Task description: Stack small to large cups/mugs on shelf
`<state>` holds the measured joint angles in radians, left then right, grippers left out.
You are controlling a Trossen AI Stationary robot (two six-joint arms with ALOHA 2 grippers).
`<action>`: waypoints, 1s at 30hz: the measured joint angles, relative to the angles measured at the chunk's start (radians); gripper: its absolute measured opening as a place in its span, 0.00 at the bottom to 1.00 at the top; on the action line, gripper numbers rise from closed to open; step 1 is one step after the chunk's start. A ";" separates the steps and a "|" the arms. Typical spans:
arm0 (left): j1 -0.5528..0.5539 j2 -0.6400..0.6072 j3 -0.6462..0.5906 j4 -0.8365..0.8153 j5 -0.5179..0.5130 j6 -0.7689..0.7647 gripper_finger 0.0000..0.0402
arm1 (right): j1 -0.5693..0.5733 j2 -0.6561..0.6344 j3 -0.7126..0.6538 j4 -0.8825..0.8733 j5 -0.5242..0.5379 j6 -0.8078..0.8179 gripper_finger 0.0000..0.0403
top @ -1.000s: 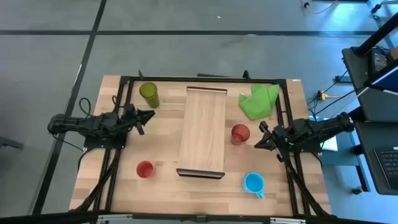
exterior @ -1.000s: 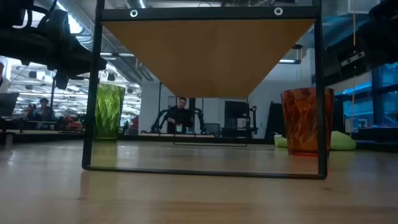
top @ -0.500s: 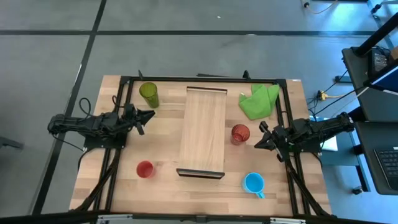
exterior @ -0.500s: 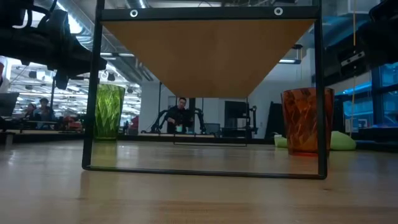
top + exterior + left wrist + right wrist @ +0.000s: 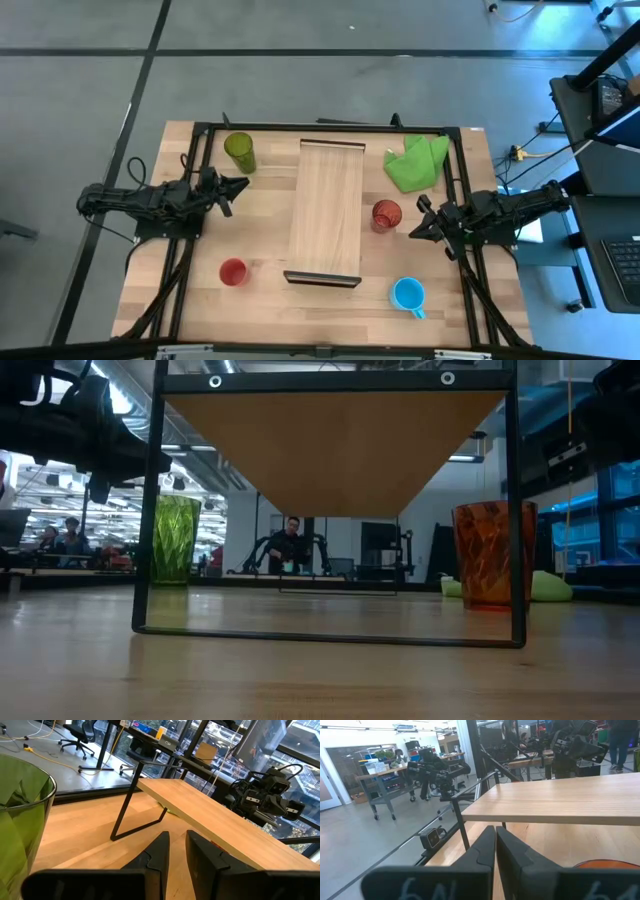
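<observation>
The shelf (image 5: pixel 325 210) stands on its dark brackets in the table's middle, running from near to far. The olive-green tumbler (image 5: pixel 239 152) stands upright at the far left and also shows in the low view (image 5: pixel 176 540). The translucent red tumbler (image 5: pixel 386 215) stands just right of the shelf. The small red cup (image 5: pixel 233 272) stands near left, and the light blue mug (image 5: pixel 408 295) near right. My left gripper (image 5: pixel 238 186) is part open and empty, a little nearer than the olive tumbler (image 5: pixel 22 825). My right gripper (image 5: pixel 415 222) is shut and empty, right of the red tumbler (image 5: pixel 607 865).
A bright green cloth (image 5: pixel 416 162) lies at the far right corner. A dark frame (image 5: pixel 200 130) runs round the tabletop. Bare wood shows between the cups and the shelf. A person sits in the room beyond the table (image 5: pixel 291 545).
</observation>
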<state>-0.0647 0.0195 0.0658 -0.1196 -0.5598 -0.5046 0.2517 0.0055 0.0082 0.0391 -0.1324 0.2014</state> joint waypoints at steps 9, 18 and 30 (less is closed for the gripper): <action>0.000 0.000 0.000 0.000 0.000 0.000 0.14 | 0.000 0.001 0.000 0.149 0.116 -0.081 0.04; 0.000 0.000 0.000 0.000 0.000 0.000 0.14 | 0.000 0.007 0.001 0.886 0.493 -0.156 0.04; 0.000 0.000 -0.003 0.118 -0.065 0.090 0.14 | 0.000 0.033 0.082 0.881 0.393 0.075 0.04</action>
<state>-0.0647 0.0193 0.0628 -0.0021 -0.6247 -0.4151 0.2520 0.0388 0.0902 0.9199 0.2604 0.2763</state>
